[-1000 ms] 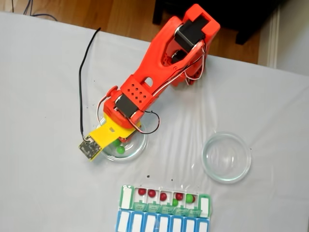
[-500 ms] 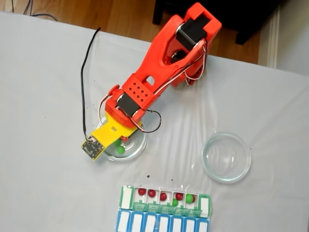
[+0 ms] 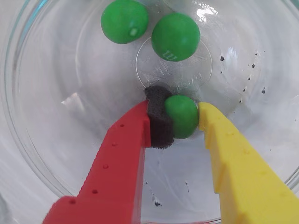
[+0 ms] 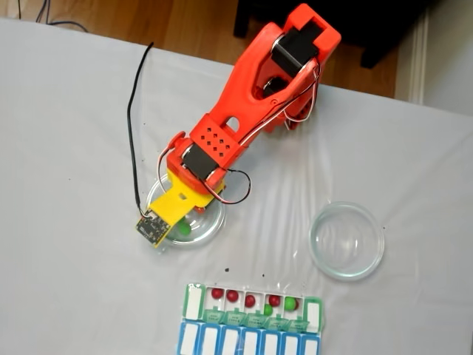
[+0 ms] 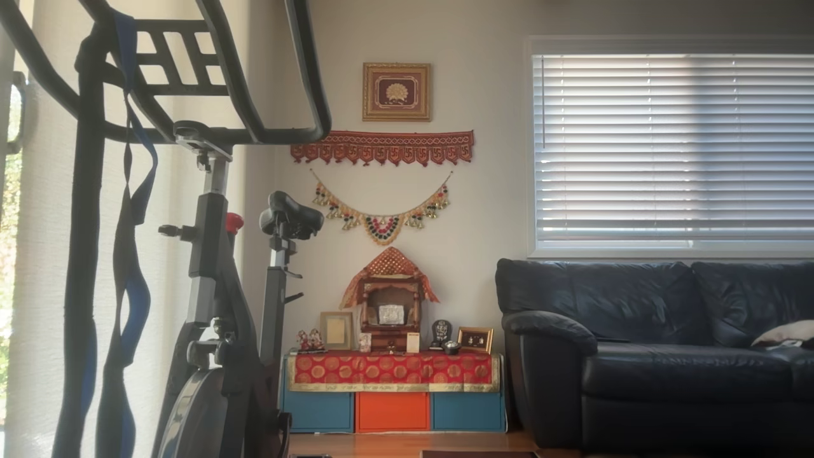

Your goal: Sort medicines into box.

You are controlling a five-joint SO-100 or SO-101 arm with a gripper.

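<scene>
Now my pincer (image 3: 181, 122) is squeezing one green ball (image 3: 183, 116) between its fingers, inside the glass dish (image 3: 42, 140); two more green balls (image 3: 175, 36) are lying near, and the box (image 4: 251, 307) is sitting well apart.

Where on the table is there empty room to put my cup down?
The widest bare stretch of table is left of the glass dish where the gripper is. More bare cloth lies between that dish and the empty dish, and at the far right edge. It is crowded around the arm and by the pill box at the bottom.
</scene>
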